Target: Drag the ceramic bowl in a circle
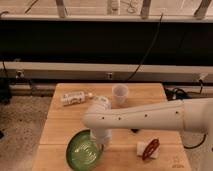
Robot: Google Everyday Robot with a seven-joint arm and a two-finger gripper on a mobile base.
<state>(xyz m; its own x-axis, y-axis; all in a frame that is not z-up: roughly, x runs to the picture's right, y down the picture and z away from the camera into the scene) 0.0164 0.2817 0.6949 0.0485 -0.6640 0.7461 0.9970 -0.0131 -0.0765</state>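
Observation:
The ceramic bowl (84,151) is a wide, shallow, glossy green bowl with ring marks inside. It sits on the wooden table (60,125) near the front left, close to the front edge. My white arm reaches in from the right across the table. My gripper (103,142) hangs at the arm's end, down at the bowl's right rim, touching or just inside it.
A translucent plastic cup (119,95) stands at the back centre. A bottle (75,98) lies on its side at the back left. A white and red packet (149,149) lies at the front right. A dark object is mostly hidden behind the arm.

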